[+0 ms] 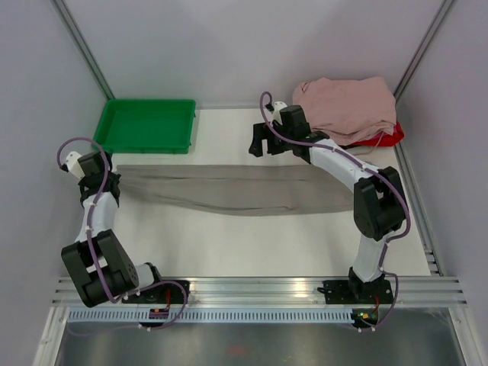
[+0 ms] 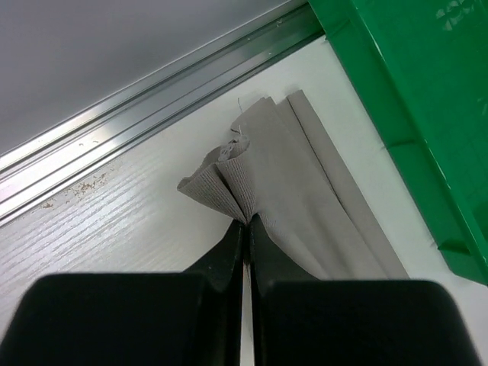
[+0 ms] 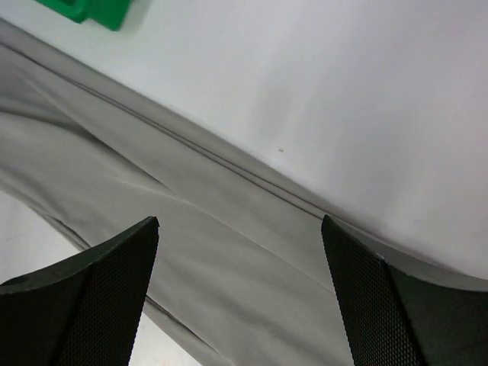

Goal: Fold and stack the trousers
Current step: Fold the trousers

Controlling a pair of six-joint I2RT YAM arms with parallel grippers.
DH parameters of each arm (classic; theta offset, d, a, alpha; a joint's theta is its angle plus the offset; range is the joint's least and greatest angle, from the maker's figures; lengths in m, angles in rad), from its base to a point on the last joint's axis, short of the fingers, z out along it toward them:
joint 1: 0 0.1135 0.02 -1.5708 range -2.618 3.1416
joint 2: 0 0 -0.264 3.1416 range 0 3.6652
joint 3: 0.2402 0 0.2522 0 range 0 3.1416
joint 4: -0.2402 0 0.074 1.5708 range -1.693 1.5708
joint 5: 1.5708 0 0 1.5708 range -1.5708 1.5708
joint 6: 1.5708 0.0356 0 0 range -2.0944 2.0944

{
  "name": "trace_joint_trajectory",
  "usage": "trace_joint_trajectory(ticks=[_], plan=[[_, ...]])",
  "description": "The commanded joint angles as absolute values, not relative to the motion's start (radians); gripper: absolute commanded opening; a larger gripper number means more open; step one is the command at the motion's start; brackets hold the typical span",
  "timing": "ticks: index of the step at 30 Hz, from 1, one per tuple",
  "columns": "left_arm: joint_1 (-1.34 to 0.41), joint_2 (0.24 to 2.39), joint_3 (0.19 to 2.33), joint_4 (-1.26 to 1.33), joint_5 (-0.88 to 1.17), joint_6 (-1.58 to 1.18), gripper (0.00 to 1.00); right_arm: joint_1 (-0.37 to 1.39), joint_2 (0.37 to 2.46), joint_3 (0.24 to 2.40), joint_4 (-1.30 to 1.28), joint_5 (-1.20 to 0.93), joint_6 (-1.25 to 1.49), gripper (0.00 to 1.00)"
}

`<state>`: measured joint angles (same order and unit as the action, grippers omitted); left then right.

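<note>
The taupe trousers (image 1: 229, 189) lie stretched across the middle of the table, from the left arm almost to the right arm. My left gripper (image 1: 107, 180) is at their left end, shut on the ribbed edge of the fabric (image 2: 229, 179). The cloth bunches up right at the closed fingertips of the left gripper (image 2: 245, 223). My right gripper (image 1: 263, 145) hovers open above the far edge of the trousers, right of centre. In the right wrist view the trousers (image 3: 191, 221) fill the space below and between the wide-apart fingers (image 3: 114, 274), which hold nothing.
A green tray (image 1: 145, 126) stands at the back left, close to the held end of the trousers. A pile of pale pink garments (image 1: 347, 107) rests on something red (image 1: 386, 138) at the back right. An aluminium rail (image 2: 152, 91) runs along the table's left edge.
</note>
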<state>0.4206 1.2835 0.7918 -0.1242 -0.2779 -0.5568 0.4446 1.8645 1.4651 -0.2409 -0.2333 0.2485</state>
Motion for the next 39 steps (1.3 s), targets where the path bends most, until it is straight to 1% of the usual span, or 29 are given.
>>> trace_joint_trajectory(ticks=[1, 3, 6, 10, 14, 16, 17, 20, 21, 23, 24, 28, 30, 33, 34, 35, 37, 38, 39], plan=[[0.451, 1.321, 0.822, -0.038, -0.193, -0.514, 0.02, 0.485, 1.887, 1.522, -0.141, -0.262, 0.268, 0.94], [0.462, 1.360, 0.854, -0.064, -0.170, -0.529, 0.02, 0.486, 1.907, 1.520, -0.101, -0.297, 0.331, 0.94], [0.472, 1.379, 0.899, -0.130, -0.161, -0.540, 0.02, 0.502, 1.943, 1.542, -0.107, -0.334, 0.344, 0.94], [0.489, 1.326, 0.833, -0.163, -0.141, -0.564, 0.02, 0.560, 2.006, 1.649, -0.176, -0.356, 0.325, 0.92], [0.521, 1.255, 0.729, -0.154, -0.135, -0.598, 0.02, 0.643, 2.065, 1.667, -0.178, -0.361, 0.304, 0.79], [0.541, 1.232, 0.681, -0.129, -0.097, -0.604, 0.02, 0.687, 2.089, 1.674, -0.187, -0.357, 0.275, 0.72], [0.545, 1.224, 0.664, -0.109, -0.077, -0.600, 0.02, 0.702, 2.117, 1.680, -0.198, -0.368, 0.237, 0.63], [0.545, 1.210, 0.623, 0.009, 0.018, -0.568, 0.02, 0.758, 2.167, 1.681, -0.210, -0.405, 0.158, 0.51], [0.545, 1.210, 0.621, 0.079, 0.091, -0.554, 0.02, 0.771, 2.178, 1.678, -0.212, -0.408, 0.138, 0.48], [0.545, 1.213, 0.629, 0.130, 0.165, -0.503, 0.02, 0.810, 2.209, 1.678, -0.215, -0.388, 0.104, 0.42], [0.545, 1.212, 0.637, 0.153, 0.228, -0.474, 0.02, 0.819, 2.220, 1.678, -0.209, -0.376, 0.089, 0.40], [0.545, 1.195, 0.695, 0.219, 0.362, -0.396, 0.02, 0.860, 2.267, 1.661, -0.140, -0.336, 0.120, 0.40], [0.543, 1.180, 0.742, 0.212, 0.450, -0.338, 0.02, 0.864, 2.299, 1.672, -0.106, -0.337, 0.147, 0.41], [0.514, 1.157, 0.805, 0.151, 0.543, -0.235, 0.02, 0.861, 2.301, 1.700, -0.132, -0.342, 0.187, 0.43], [0.477, 1.135, 0.817, 0.126, 0.557, -0.203, 0.02, 0.854, 2.284, 1.697, -0.132, -0.330, 0.207, 0.45], [0.454, 1.126, 0.833, 0.071, 0.567, -0.166, 0.02, 0.847, 2.236, 1.689, -0.121, -0.315, 0.224, 0.53], [0.376, 1.092, 0.857, 0.017, 0.558, -0.074, 0.02, 0.795, 2.182, 1.674, -0.112, -0.322, 0.280, 0.60], [0.356, 1.080, 0.862, -0.015, 0.558, -0.057, 0.02, 0.767, 2.130, 1.669, -0.101, -0.342, 0.366, 0.66], [0.341, 1.066, 0.859, -0.032, 0.567, -0.046, 0.02, 0.740, 2.103, 1.649, -0.094, -0.368, 0.411, 0.66]])
